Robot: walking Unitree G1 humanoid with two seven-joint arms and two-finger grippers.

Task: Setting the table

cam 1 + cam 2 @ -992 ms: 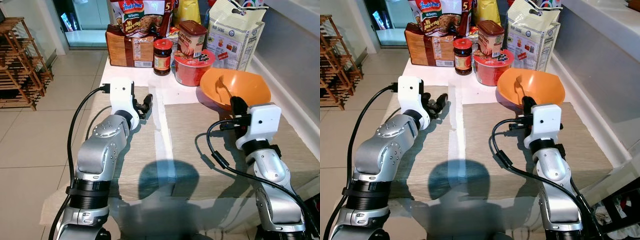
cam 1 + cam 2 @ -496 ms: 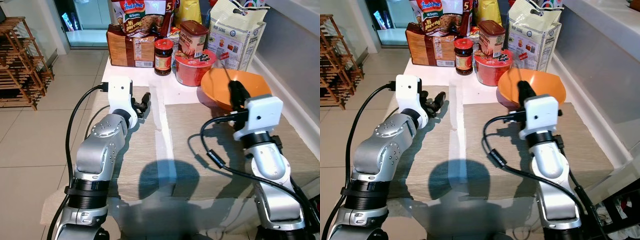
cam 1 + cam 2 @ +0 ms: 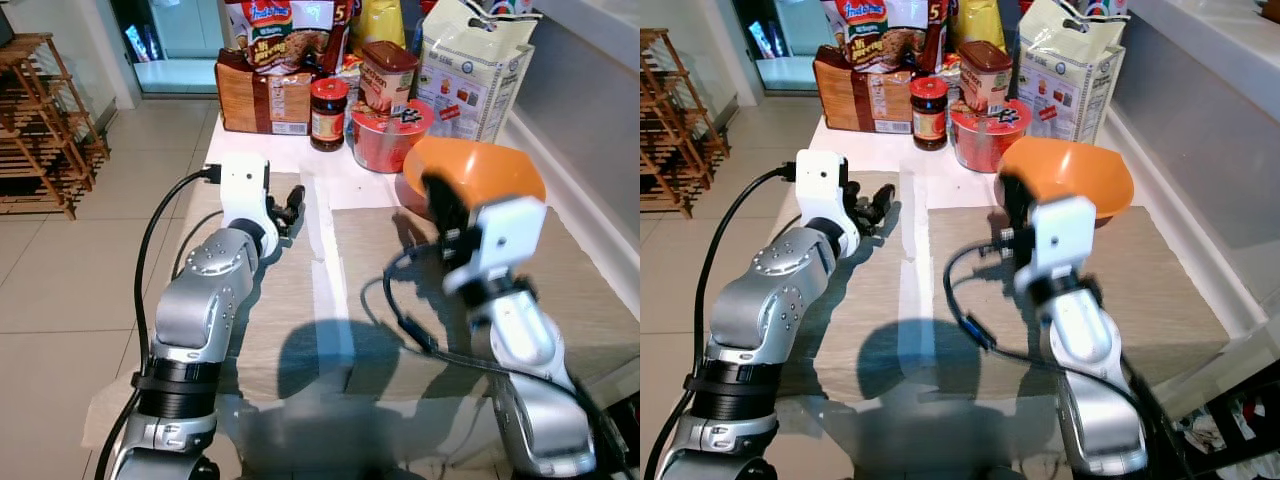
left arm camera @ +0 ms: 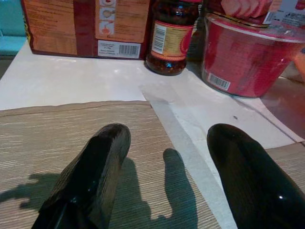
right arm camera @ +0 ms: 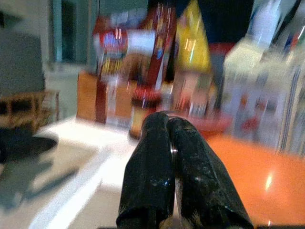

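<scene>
The white worktop [image 3: 240,150] carried two woven beige placemats, the left placemat [image 3: 290,290] and the right placemat [image 3: 1140,290], with a bare white strip between them and groceries crowded along the far edge. The step in hand appeared to be lifting a utensil out of the wide, shallow orange plastic bowl [image 3: 1080,172]; the bowl sat tilted, its near rim raised at that mat's far edge, just in front of the round red noodle cup [image 3: 985,135] and the white paper bag [image 3: 1070,65]. The right gripper [image 5: 178,143] was at the bowl's near rim, its two black fingers pressed together; they held the utensil, not the rim, though the wrist view was blurred. The next move likely called for bringing the utensil down onto the right placemat, keeping clear of the noodle cup and the dark glass sauce jar [image 3: 327,100]. The left gripper [image 4: 167,157] hovered low over the left placemat's far corner, fingers spread apart and empty, near the brown cardboard box [image 3: 262,97].
</scene>
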